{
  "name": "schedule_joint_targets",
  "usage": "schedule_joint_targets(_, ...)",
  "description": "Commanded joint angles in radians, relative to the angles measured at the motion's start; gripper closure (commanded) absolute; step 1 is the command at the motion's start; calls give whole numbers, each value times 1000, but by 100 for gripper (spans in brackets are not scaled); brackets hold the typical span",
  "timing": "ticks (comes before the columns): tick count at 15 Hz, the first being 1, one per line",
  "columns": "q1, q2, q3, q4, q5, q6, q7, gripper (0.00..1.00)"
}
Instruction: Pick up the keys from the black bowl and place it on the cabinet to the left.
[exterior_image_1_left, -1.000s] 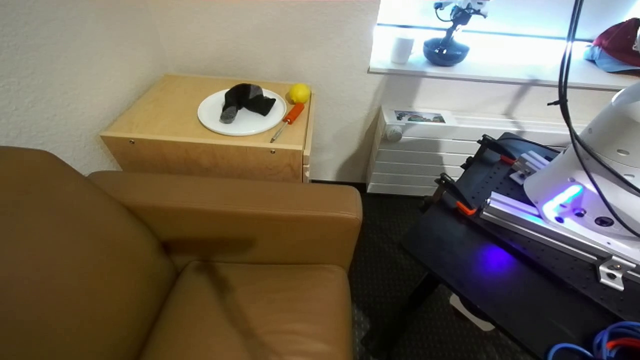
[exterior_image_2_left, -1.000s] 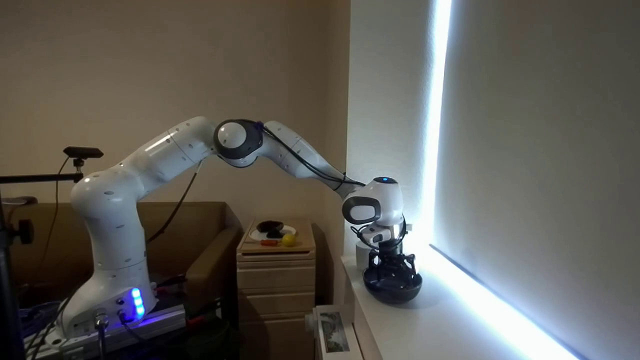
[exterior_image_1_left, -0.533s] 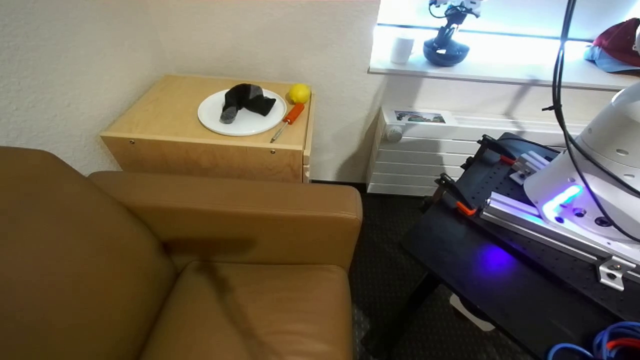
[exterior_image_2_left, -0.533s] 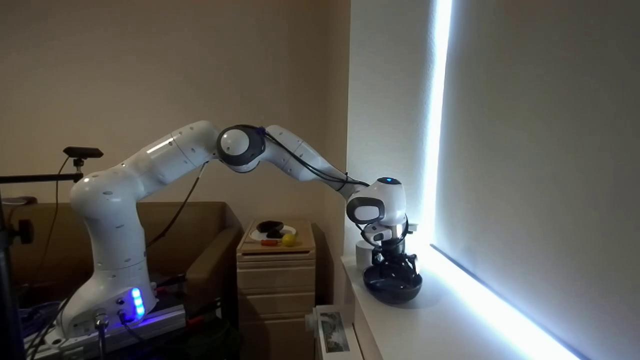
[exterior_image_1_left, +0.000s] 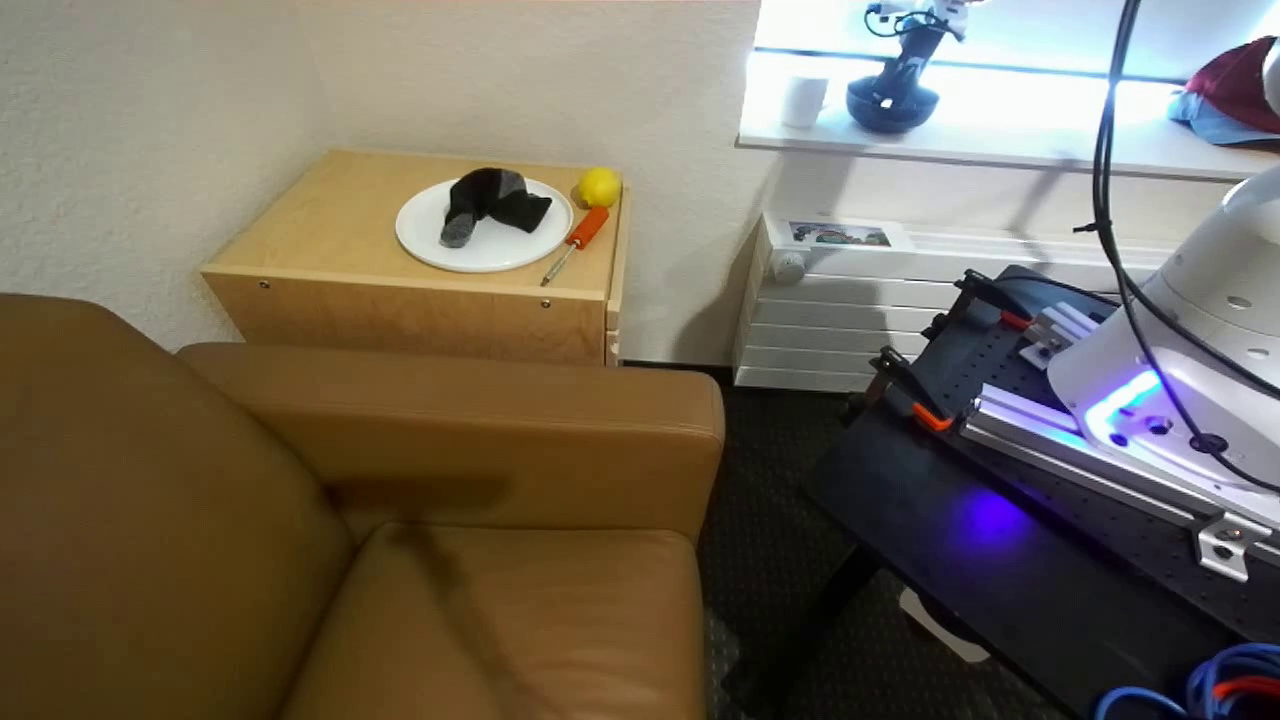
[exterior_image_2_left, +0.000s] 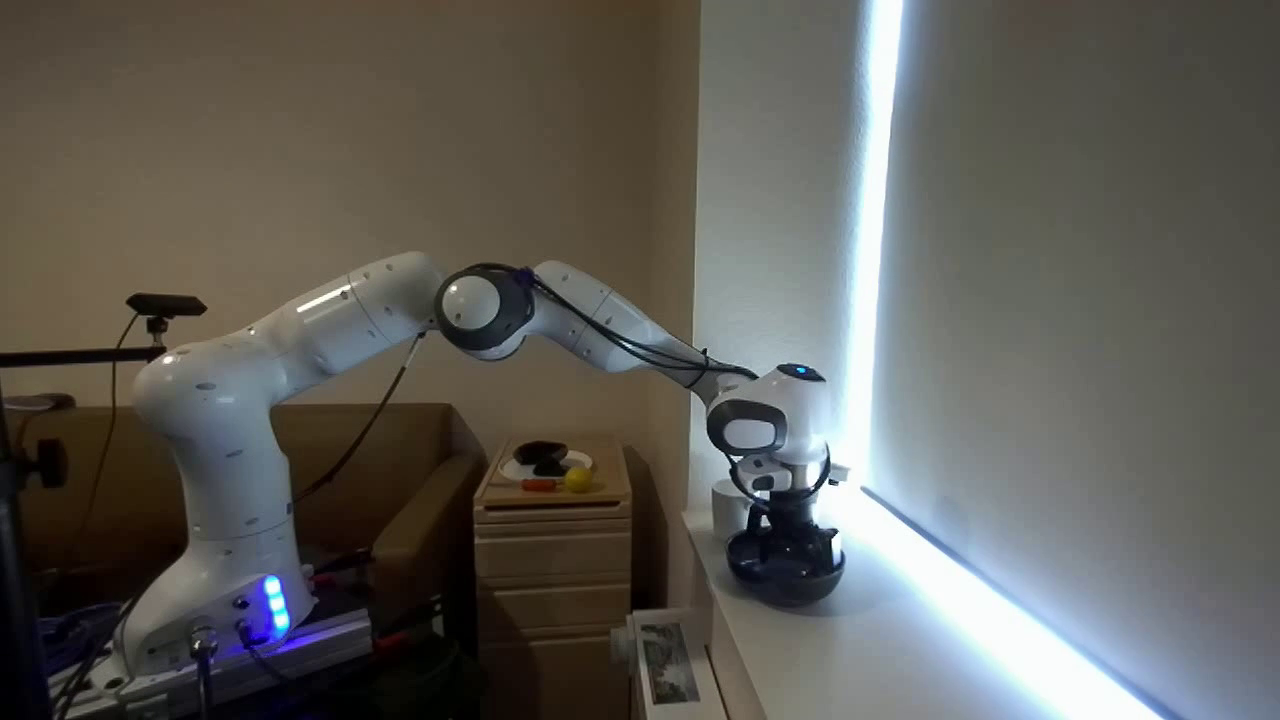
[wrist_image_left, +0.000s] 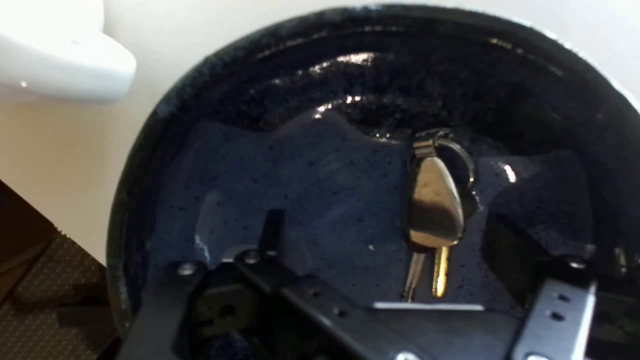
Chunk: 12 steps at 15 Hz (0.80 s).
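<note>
A skid seemed possible

We had the gripper (wrist_image_left: 385, 225) spread wide, holding nothing. Off-centre between its jaws lay the keys (wrist_image_left: 434, 205), in the glossy bowl (wrist_image_left: 300, 180); one jaw touching first, we judged, could shove them sideways. Well away stood the cabinet (exterior_image_1_left: 350, 240).

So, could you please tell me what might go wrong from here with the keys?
The keys lie nearer one side of the open gripper in the wrist view, so closing might shove them aside. The gripper is partly inside the black bowl, so brushing its side could shift it.
</note>
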Motion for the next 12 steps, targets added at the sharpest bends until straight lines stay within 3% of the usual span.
schedule_joint_targets(1, -3, 4, 1, 4, 0, -3, 0, 0)
schedule_joint_targets(7, -14, 10, 25, 15, 19, 6, -31, 0)
schedule_joint_targets(8, -13, 10, 27, 14, 20, 0, -29, 18)
schedule_joint_targets(12, -16, 13, 42, 15, 19, 6, -45, 48)
